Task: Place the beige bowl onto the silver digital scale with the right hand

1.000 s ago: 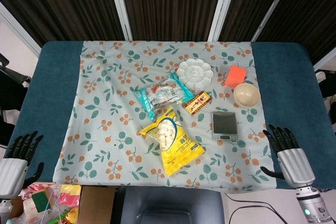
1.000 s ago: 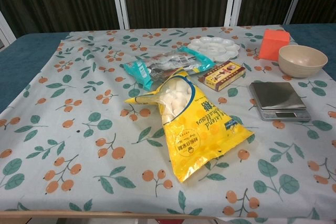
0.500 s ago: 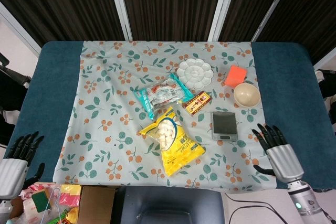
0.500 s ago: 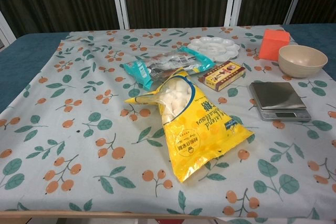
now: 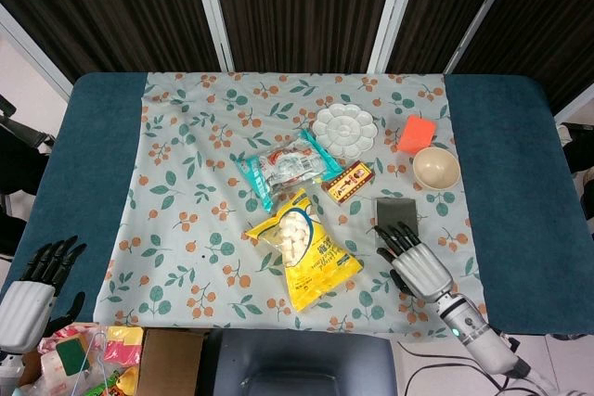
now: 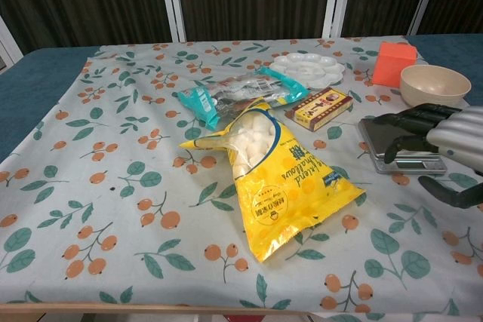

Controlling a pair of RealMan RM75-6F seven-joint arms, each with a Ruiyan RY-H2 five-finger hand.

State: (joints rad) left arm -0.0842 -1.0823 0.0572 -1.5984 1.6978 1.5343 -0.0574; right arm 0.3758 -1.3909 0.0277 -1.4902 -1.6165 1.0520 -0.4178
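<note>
The beige bowl [image 5: 435, 167] [image 6: 434, 85] sits upright and empty at the cloth's right side, beside an orange block [image 5: 416, 134] [image 6: 393, 64]. The silver digital scale [image 5: 395, 210] [image 6: 391, 135] lies just in front of the bowl, nothing on its platform. My right hand [image 5: 414, 258] [image 6: 440, 143] hovers open over the scale's near end, fingers spread and pointing forward and to the left, holding nothing. My left hand [image 5: 32, 289] rests open off the table's near left corner, seen only in the head view.
A yellow snack bag [image 5: 303, 249] [image 6: 273, 176], a clear-and-teal packet [image 5: 284, 167] [image 6: 240, 92], a small red-and-gold box [image 5: 348, 182] [image 6: 321, 108] and a white flower-shaped palette [image 5: 344, 131] [image 6: 308, 69] lie on the floral cloth [image 5: 186, 192]. Clutter sits below the near left edge.
My right hand has swung in from the table's near right edge, leftward and forward, and now covers the scale's front part. The left hand has barely shifted. The bowl has not moved.
</note>
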